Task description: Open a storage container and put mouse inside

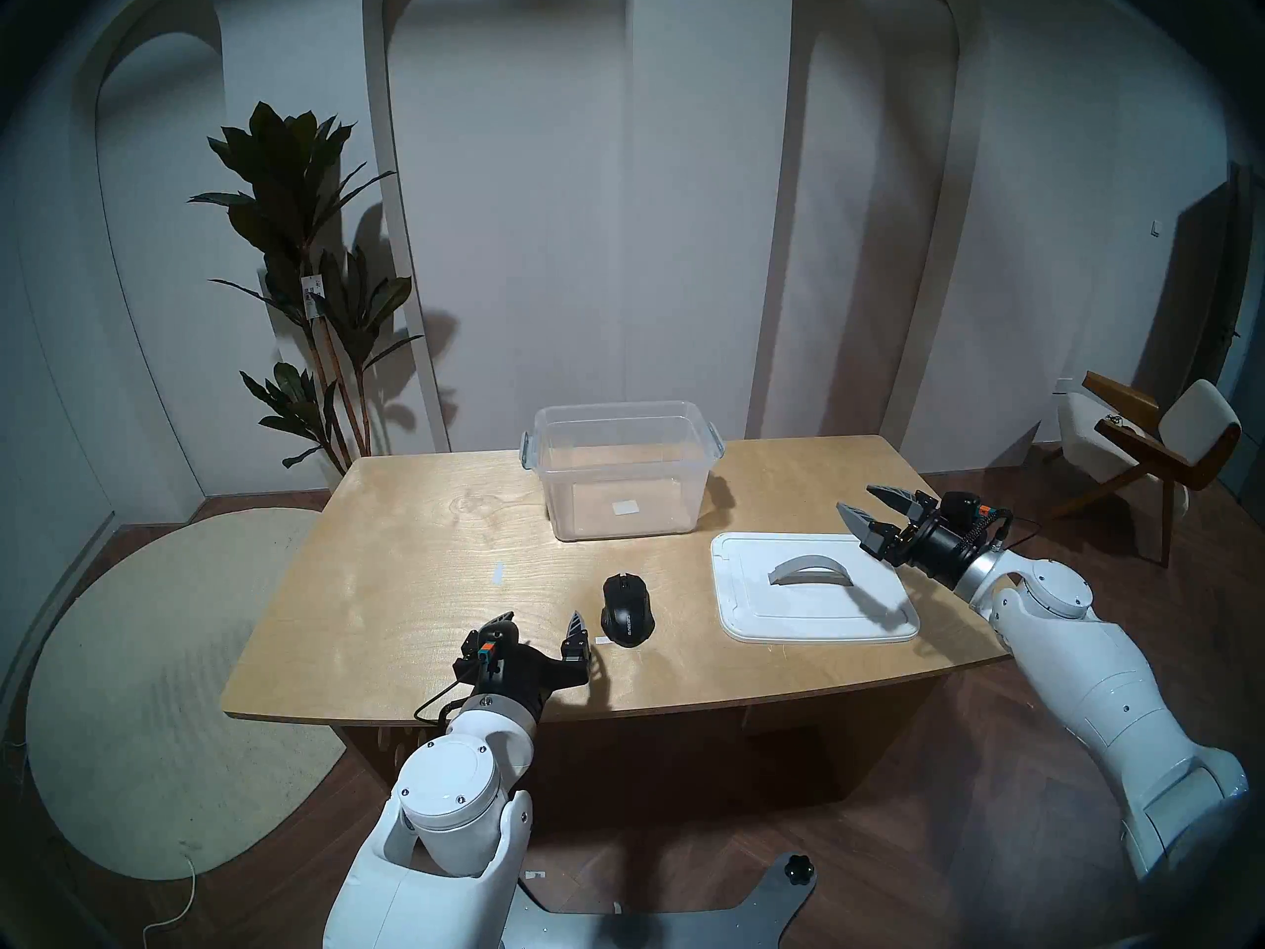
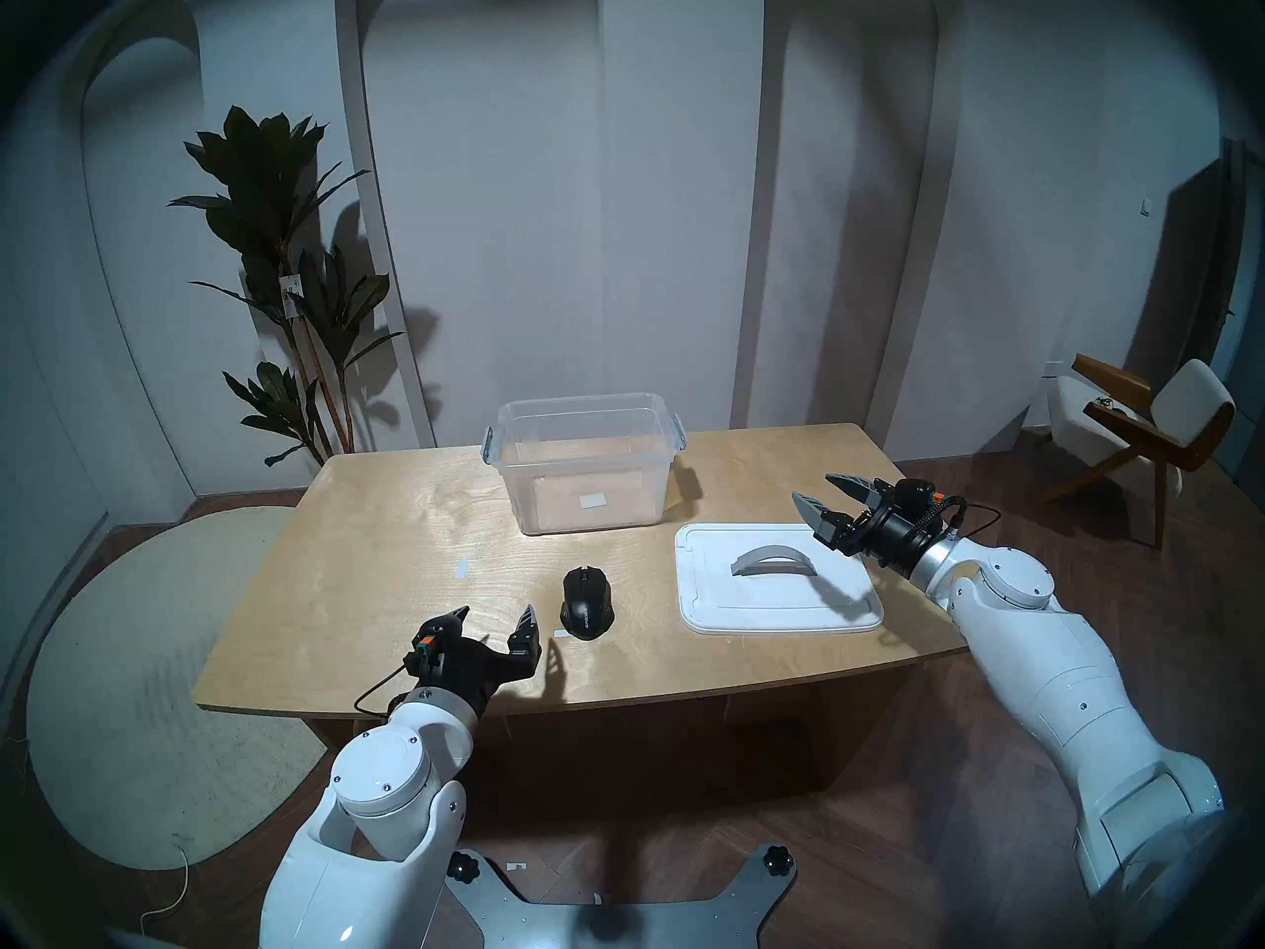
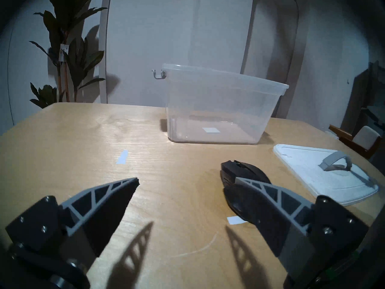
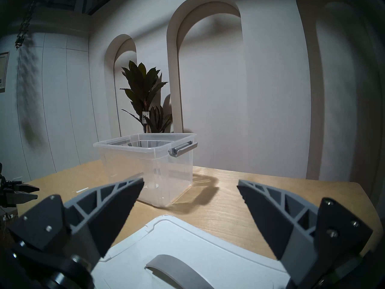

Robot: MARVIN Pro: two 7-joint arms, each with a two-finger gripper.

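Nearest the head camera, the left gripper (image 1: 541,624) hovers low over the near edge of the table (image 1: 411,550), jaws spread wide and holding nothing. The mouse (image 1: 627,610) lies flat on the table just beside it, at about 2 o'clock from the fingertips; in the left wrist view one finger (image 3: 270,196) overlaps the mouse's near end, but contact cannot be confirmed.

Finding: the opening step appears complete. The storage container (image 1: 619,472) stands upright at 12 o'clock on the far half of the table, uncovered, nothing inside it, side latches hanging loose. Its lid (image 1: 811,595) rests flat on the table at 3 o'clock from the mouse, well apart from the container, arched handle (image 1: 810,569) uppermost.

The right gripper (image 1: 868,517) is raised above the lid's far right corner, jaws parted, nothing in them and clear of the handle.

Outstanding: the mouse has not been picked up and has not been placed inside. Judged remaining work: close on the mouse, lift it, carry it toward 12 o'clock over the rim, release it within. Roughly half the task stands done. Left arm is the better placed for the pickup.
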